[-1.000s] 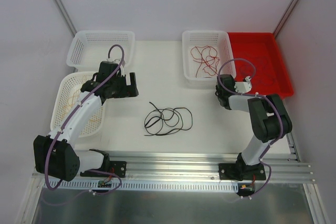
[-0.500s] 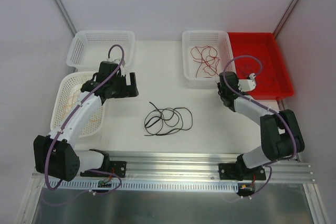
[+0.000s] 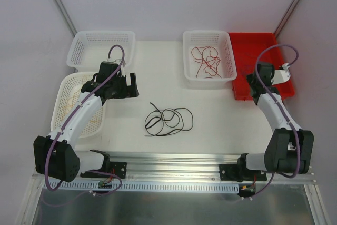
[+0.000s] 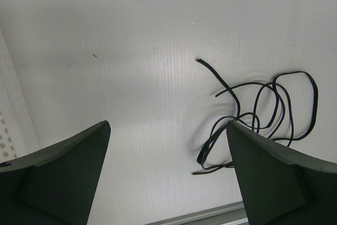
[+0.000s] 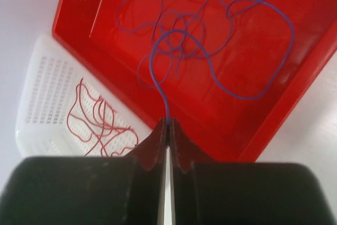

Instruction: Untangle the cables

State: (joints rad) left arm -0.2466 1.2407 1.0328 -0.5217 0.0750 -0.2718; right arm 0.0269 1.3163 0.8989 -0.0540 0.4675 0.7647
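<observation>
Blue-purple cable (image 5: pixel 165 105) pinched in clenched right claw (image 5: pixel 168 122) over red tray (image 5: pixel 237 56), left claw (image 4: pixel 167 130) spread wide — empty.

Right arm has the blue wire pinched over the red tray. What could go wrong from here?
The right gripper holds the blue cable only at its fingertips, so it may slip out. Its loops overlap in the red tray; pulling could tighten them into a knot. Trailing loops might snag the tray's rim or drop into the white basket beside it.
</observation>
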